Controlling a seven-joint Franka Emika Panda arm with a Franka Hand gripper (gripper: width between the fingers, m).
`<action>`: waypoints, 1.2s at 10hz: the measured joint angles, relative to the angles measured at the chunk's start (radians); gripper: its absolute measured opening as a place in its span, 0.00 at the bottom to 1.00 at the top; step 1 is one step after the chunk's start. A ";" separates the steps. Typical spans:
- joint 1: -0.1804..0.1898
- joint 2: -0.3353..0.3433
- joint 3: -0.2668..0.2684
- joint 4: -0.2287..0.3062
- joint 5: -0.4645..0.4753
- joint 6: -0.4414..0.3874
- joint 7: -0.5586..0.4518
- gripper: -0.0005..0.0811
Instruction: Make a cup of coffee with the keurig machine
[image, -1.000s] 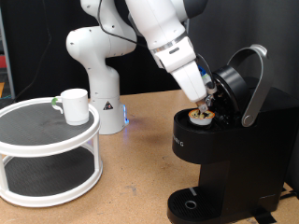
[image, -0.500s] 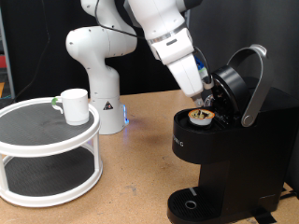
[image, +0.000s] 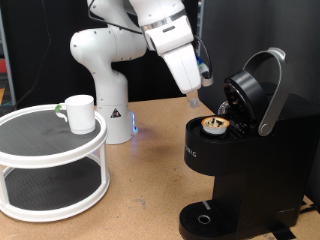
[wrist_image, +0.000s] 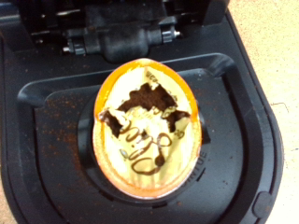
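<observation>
Wooden tabletop spanning the exterior view. White Panda arm reaching from its base at upper left toward the exterior view's right, claw hanging in the air above and to the left of the open brew chamber, touching nothing; too small and side-on to tell whether clenched or released, nothing seen between the fingers. Keurig machine standing at the exterior view's right, black, lid raised and tilted back with its silver-grey handle arching over it; round drip tray at the base, bare of any cup. White two-tier round shelf at the exterior view's left, dark mesh on both levels. Cup upright on the top tier, near its right edge, well apart from the machine, green showing on the handle. Small blue light at the arm's base. Pod seated in the open chamber, seen in the wrist view straight down: orange-tan rim, foil top torn in a ragged hole with dark grounds exposed beneath, loose grounds scattered on the black surround. Same pod visible in the exterior view as a tan disc in the chamber mouth.
</observation>
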 joint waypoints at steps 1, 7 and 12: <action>0.000 0.000 0.000 -0.002 0.010 0.000 0.001 1.00; -0.001 -0.004 -0.088 0.147 0.105 -0.190 -0.130 1.00; 0.007 0.008 -0.093 0.193 0.125 -0.285 -0.129 1.00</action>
